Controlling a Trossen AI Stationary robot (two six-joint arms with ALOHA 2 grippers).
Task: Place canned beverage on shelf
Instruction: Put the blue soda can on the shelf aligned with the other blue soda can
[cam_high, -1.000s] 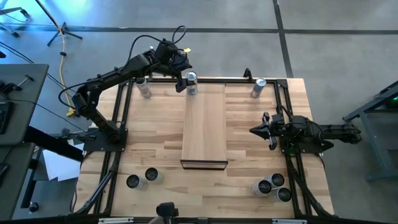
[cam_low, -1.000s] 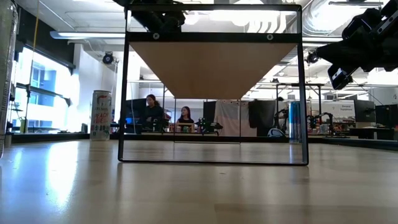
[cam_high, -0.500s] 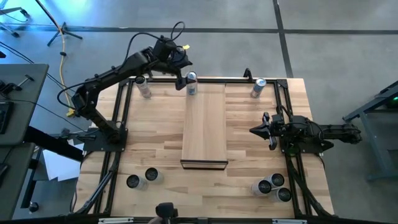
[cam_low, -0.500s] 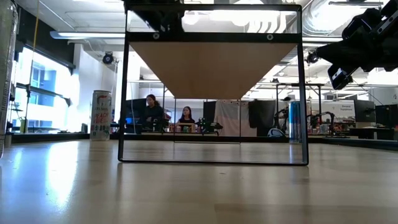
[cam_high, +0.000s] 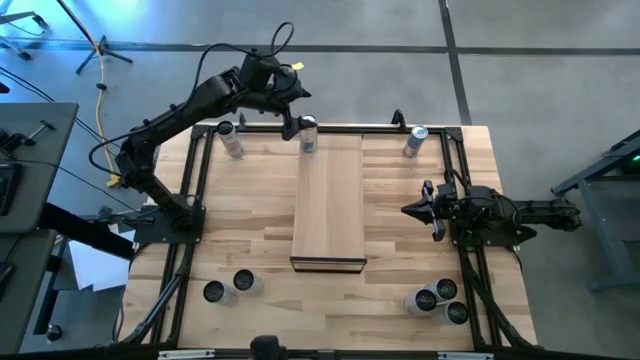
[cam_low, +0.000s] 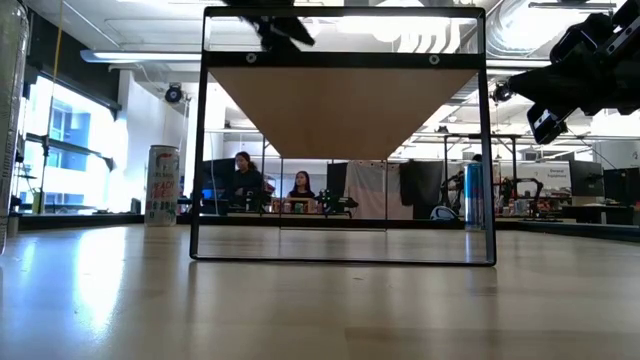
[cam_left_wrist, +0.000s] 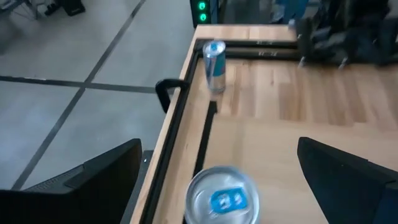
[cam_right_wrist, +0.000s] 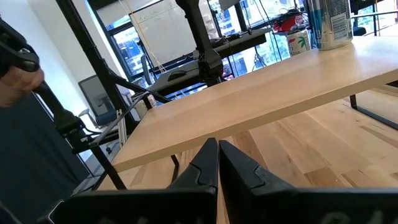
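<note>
- My left gripper hangs over the far end of the shelf, fingers spread wide, nothing in them.
- The can stands upright on that far end, just below and between those fingers; its top shows at the bottom of my left wrist view.
- My right gripper waits off to the shelf's side, fingers clenched together on nothing.
- More cans stand around the worktop.

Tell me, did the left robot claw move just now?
Yes. The left gripper rose away from the can on the shelf.
</note>
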